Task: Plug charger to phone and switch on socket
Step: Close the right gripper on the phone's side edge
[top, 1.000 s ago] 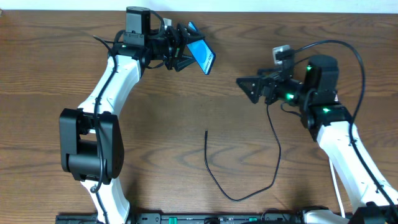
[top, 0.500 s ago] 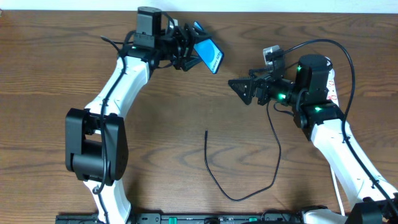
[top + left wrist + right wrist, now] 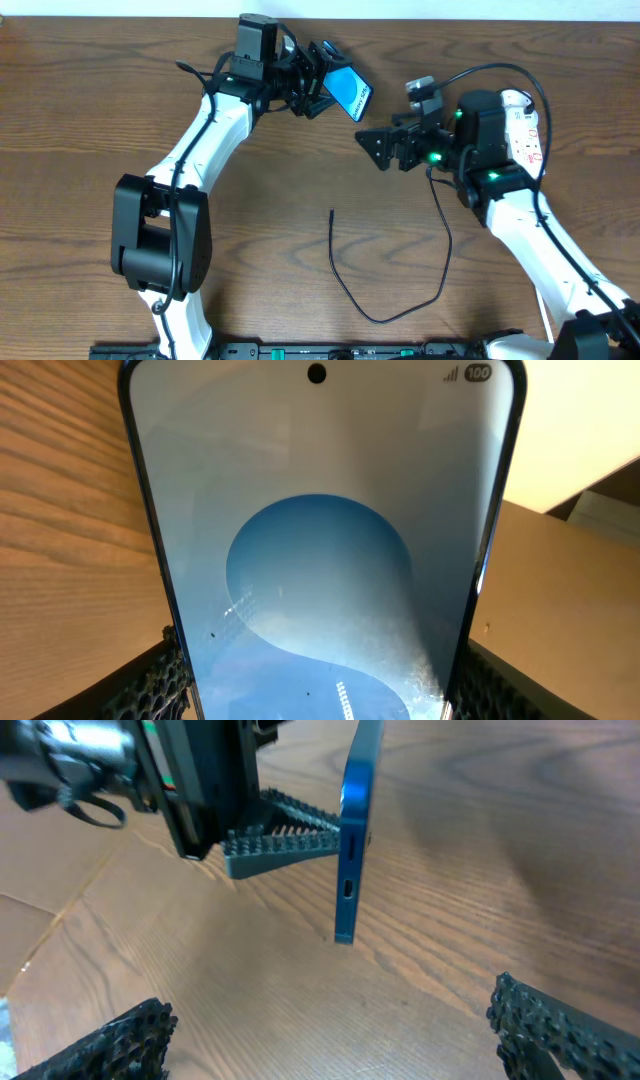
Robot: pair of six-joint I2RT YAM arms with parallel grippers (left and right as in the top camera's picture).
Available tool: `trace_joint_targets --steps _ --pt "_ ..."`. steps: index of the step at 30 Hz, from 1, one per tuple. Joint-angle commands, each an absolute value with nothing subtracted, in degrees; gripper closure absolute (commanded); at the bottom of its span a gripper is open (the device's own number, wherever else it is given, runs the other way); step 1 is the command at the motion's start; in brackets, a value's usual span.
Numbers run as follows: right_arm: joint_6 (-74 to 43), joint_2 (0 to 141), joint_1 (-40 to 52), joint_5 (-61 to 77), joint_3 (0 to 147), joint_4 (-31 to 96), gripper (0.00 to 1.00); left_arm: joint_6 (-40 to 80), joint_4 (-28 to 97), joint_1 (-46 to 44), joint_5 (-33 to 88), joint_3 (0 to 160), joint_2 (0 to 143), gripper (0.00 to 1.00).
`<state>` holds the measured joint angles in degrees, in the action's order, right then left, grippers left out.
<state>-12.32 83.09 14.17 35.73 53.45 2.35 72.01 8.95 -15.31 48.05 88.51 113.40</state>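
Now we hold the phone [image 3: 352, 93] in the left gripper [image 3: 322, 82], port end facing our empty, wide-open right gripper [image 3: 369, 150], nearer the charger [image 3: 332, 240].

And there's the brown wood-grain table [image 3: 80, 120] spreading wide, 1 pale strip [image 3: 100, 8] along its far edge, 1 black rail [image 3: 300, 351] at the near edge.

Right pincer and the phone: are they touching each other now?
Apart. In the right wrist view the phone stands edge-on ahead of the open right pincer, with bare table between them; the left pincer holds it.
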Motion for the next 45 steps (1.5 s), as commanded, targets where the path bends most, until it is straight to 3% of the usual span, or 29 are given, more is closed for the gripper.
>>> trace_joint_targets --steps 1,33,41,42,45 --pt "-11.1 84.2 16.1 30.9 54.6 2.3 0.01 72.6 8.4 -17.0 49.8 88.8 111.5 0.93" --pt "-19.3 84.3 16.6 20.9 54.6 -4.3 0.05 82.7 3.7 -23.6 50.1 88.8 111.5 0.93" --pt "-19.3 84.3 16.6 20.9 54.6 -4.0 0.12 82.7 3.7 -24.5 50.1 88.8 111.5 0.93" --pt "-19.3 84.3 16.6 20.9 54.6 -3.9 0.2 82.7 3.7 -24.5 50.1 88.8 111.5 0.93" --pt "-19.3 84.3 16.6 20.9 54.6 -3.8 0.3 82.7 3.7 -24.5 50.1 88.8 111.5 0.93"
